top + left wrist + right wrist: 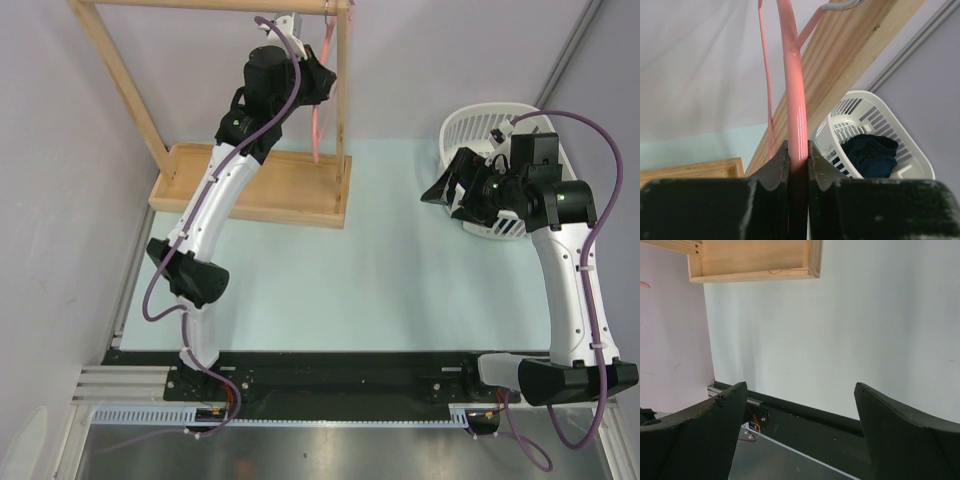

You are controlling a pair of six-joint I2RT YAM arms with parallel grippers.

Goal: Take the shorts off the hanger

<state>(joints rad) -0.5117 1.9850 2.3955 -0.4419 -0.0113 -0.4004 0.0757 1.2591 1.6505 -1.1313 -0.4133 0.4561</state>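
The pink hanger [795,90] hangs bare from the wooden rack's top bar by its metal hook [840,6]. My left gripper [798,150] is shut on the hanger's upper part. From above, the hanger [318,125] shows as a thin pink strip just below that gripper [322,82]. The dark navy shorts [871,156] lie crumpled inside the white basket [920,162]. My right gripper [447,180] hovers open at the basket's left side, with nothing between its fingers [725,415]. In the top view the right arm hides the shorts.
The light wooden rack [255,185] stands at the back left, its base board on the pale table [380,280]. The basket [480,120] sits at the back right. A grey wall runs along the left side.
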